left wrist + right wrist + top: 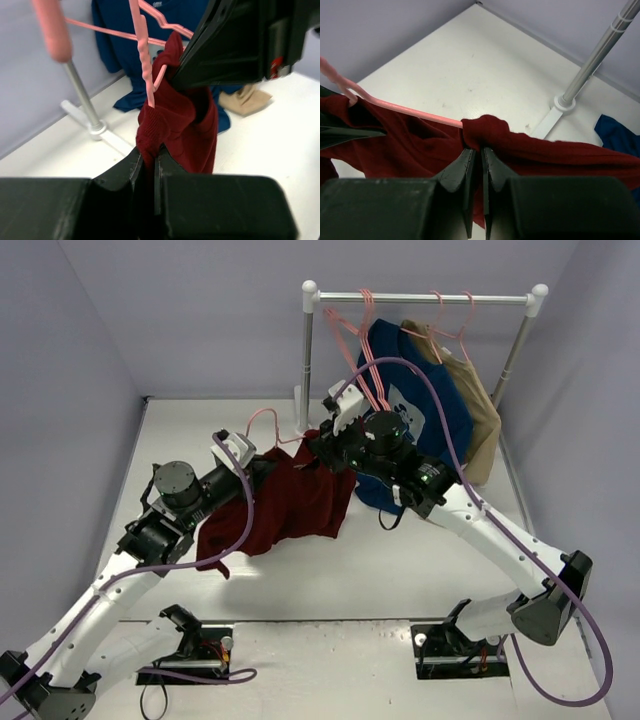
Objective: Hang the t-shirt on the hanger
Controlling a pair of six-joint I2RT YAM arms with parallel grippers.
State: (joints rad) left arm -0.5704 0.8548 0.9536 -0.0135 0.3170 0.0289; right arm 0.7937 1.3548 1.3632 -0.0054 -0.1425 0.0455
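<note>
The shirt (pixel 285 505) hung just left of the middle of the top view, stretched between the two claws. Its upper edge ran almost level from left to right. The rest of the cloth fell away towards the lower left, so its long axis slanted from upper right down to lower left. Whether the lowest corner touched the desk (pixel 400 560) could not be told.

The left claw (pixel 266 466) was clenched on the left end of that edge. In its wrist view the fingers (pixel 127 172) met on a bunched ribbed fold. The right claw (pixel 322 447) was clenched on the right end, and its own view showed both fingers (pixel 462 172) pinching a rolled hump of maroon cloth.

The hanger (pixel 264 418) lay just above the shirt's upper edge in the top view, its wire looping between the claws. From the right wrist, one pink arm (pixel 405 107) ran from the left edge down to the centre and vanished into the fold at the fingertips. From the left wrist, the wire (pixel 145 65) came nearly straight down from the top of the frame, its lower end touching the bunched cloth.

Behind, at upper right, the rack (pixel 430 298) carried the navy garment (pixel 445 410), the tan garment (pixel 482 405) and spare hangers (pixel 365 315).
</note>
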